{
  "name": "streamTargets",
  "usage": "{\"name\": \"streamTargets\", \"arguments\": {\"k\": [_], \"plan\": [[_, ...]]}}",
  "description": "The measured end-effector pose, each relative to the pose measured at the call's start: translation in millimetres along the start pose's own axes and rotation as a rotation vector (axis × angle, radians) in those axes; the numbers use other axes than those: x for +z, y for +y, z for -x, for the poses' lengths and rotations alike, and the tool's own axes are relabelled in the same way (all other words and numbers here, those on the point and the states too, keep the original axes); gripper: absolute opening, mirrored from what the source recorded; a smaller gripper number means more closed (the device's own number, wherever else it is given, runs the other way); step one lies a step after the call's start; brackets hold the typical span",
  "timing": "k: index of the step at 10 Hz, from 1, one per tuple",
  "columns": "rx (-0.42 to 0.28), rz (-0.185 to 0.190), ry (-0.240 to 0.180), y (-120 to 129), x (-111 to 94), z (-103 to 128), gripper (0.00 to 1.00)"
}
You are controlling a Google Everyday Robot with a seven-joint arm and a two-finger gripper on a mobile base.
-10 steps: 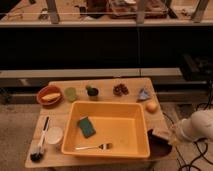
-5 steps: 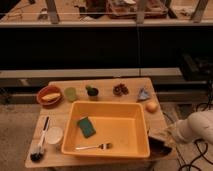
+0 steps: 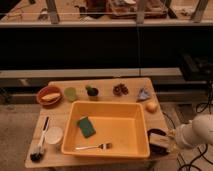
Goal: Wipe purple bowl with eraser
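The purple bowl (image 3: 156,144) sits at the table's front right corner, right of the yellow tub, partly covered by my gripper. My gripper (image 3: 165,141) reaches in from the right on the white arm (image 3: 196,132) and is above the bowl. A small pale tan block, the eraser (image 3: 159,139), shows at the gripper's tip against the bowl's inside, and the gripper looks shut on it.
A big yellow tub (image 3: 131,116) fills the table's middle, holding a green sponge (image 3: 86,126) and a fork (image 3: 95,146). Left: orange bowl (image 3: 49,95), white cup (image 3: 53,135), brush (image 3: 39,147). Back: green cups, a brown cluster, a blue-grey thing. An orange fruit (image 3: 151,106) lies near the bowl.
The white arm has shifted toward the purple bowl. The bowl and everything else on the table stay in place.
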State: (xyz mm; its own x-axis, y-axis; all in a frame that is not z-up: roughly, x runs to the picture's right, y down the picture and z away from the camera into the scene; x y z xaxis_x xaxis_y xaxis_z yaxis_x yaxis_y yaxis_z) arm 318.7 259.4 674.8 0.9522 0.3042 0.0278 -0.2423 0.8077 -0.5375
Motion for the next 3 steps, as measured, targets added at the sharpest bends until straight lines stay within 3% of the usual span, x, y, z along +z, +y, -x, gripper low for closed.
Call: {"name": "streamTargets", "arguments": {"k": [3], "plan": [[0.007,0.005,0.008,5.1,-5.2,-15.9,0.0]]}}
